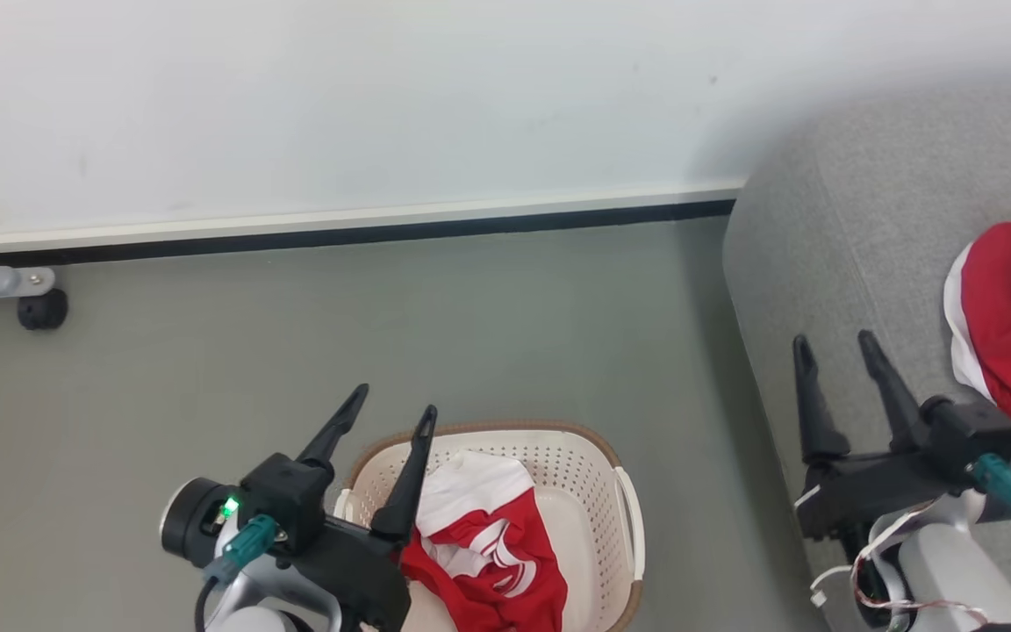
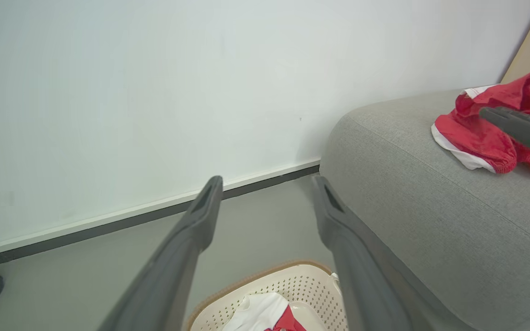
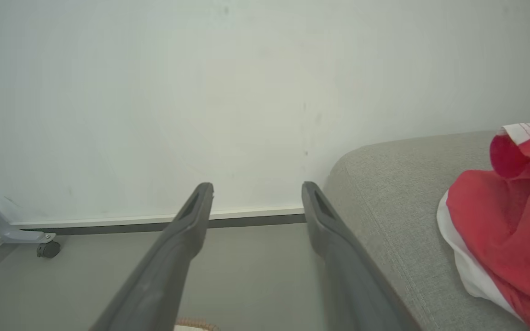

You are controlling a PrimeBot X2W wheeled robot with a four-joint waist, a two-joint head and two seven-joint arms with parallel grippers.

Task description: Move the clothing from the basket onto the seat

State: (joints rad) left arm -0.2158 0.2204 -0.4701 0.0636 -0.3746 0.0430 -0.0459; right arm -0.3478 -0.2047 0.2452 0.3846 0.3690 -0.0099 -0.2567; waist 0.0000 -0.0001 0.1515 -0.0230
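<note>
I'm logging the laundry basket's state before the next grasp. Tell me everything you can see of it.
The basket is cream-white plastic with rows of small holes, a brown woven-look rim and a pale side handle. It stands upright on the grey floor beside the couch; its near part is out of frame. One crumpled red-and-white garment lies inside. The left gripper, jaws open, is above its left side.

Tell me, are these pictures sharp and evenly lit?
Head view: even light, a soft shadow on the wall beside the couch. Left wrist view: the left gripper looks stretched by the wide lens. Right wrist view: the red garment is slightly soft.
</note>
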